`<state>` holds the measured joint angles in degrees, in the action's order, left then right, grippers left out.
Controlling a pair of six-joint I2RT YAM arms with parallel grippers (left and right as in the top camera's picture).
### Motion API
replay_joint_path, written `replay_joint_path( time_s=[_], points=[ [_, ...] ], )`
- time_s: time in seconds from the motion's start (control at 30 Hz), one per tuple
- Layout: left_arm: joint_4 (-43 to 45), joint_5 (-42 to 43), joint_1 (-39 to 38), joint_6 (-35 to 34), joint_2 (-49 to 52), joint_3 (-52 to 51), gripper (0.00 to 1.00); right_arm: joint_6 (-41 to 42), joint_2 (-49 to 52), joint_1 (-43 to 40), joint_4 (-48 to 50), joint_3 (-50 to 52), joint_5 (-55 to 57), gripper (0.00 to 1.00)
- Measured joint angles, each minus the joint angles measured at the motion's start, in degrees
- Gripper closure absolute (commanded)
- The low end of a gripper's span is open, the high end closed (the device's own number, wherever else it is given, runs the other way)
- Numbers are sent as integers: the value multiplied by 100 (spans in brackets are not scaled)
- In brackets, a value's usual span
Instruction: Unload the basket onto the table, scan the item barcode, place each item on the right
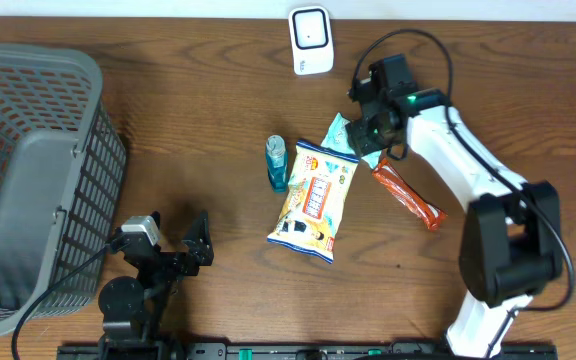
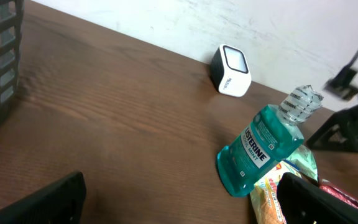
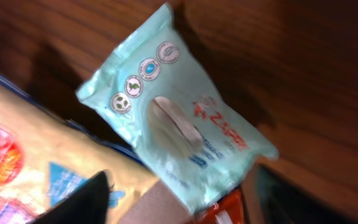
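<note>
Brown wooden tabletop [image 1: 188,110] | my right claw [image 1: 360,132] spread above pale-green plastic packet [image 3: 179,130] | white box-shaped scanner [image 1: 310,40] well apart | scan not yet done

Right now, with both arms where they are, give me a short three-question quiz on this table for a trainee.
1. True or false: the white scanner stands on the table, outside the grey basket.
2. Which item lies beneath the right gripper? A yellow snack bag; B pale teal pack; C mouthwash bottle.
3. Fill in: the left gripper has its jaws ___.
Key: 1 true; 2 B; 3 open.
</note>
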<state>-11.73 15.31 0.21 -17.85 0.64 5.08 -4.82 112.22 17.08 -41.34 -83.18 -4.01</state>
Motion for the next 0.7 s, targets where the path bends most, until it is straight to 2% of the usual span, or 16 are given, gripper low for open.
replay_joint_path(
  time_s=[0.07,0.17,0.7],
  points=[
    [0,0,0,2,0,0,2,-225,197,48,92,0,92,25],
    [2,0,0,2,0,0,2,-588,426,127,203,0,339,33],
    [0,0,0,2,0,0,2,-1840,610,203,756,55,1187,28]
  ],
)
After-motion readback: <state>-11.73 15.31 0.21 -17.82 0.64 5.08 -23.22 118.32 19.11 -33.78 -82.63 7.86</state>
